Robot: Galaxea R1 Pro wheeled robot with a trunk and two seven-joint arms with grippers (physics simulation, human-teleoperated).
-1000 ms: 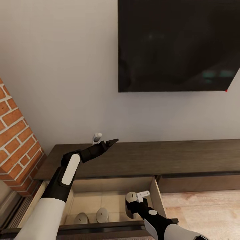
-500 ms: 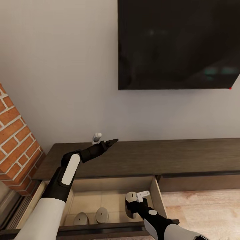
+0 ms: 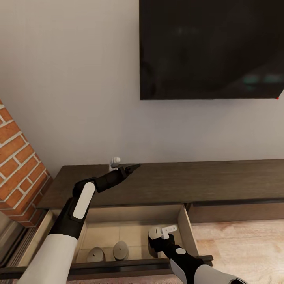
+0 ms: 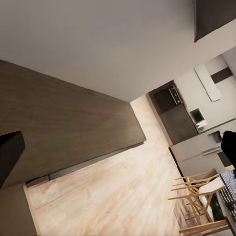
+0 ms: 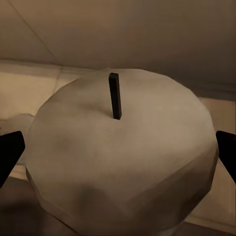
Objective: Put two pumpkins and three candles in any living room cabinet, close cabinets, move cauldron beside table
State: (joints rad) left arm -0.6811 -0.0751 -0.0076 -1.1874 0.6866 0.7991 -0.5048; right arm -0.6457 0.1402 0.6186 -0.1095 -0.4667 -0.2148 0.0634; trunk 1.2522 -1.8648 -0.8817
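Right gripper [image 3: 157, 239]: fingers either side of a candle [image 5: 120, 157] over the open drawer [image 3: 185, 227], near right corner; grip uncertain.
Left gripper [image 3: 132, 168]: raised over the cabinet [image 3: 205, 181] top; jaw state unclear.
Drawer: two candles [image 3: 108, 252] lie near-left.
Risk: released tilted, the candle may topple.

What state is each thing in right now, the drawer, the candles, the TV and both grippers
Cabinet drawer: pulled open.
Two candles: lying in the drawer, unlit.
Third candle: between the right gripper's fingers, unlit.
Neighbouring drawer: closed.
TV: off, dark screen.
Left gripper: raised over the cabinet top, empty; open or shut unclear.
Right gripper: inside the drawer; grip on the candle unclear.
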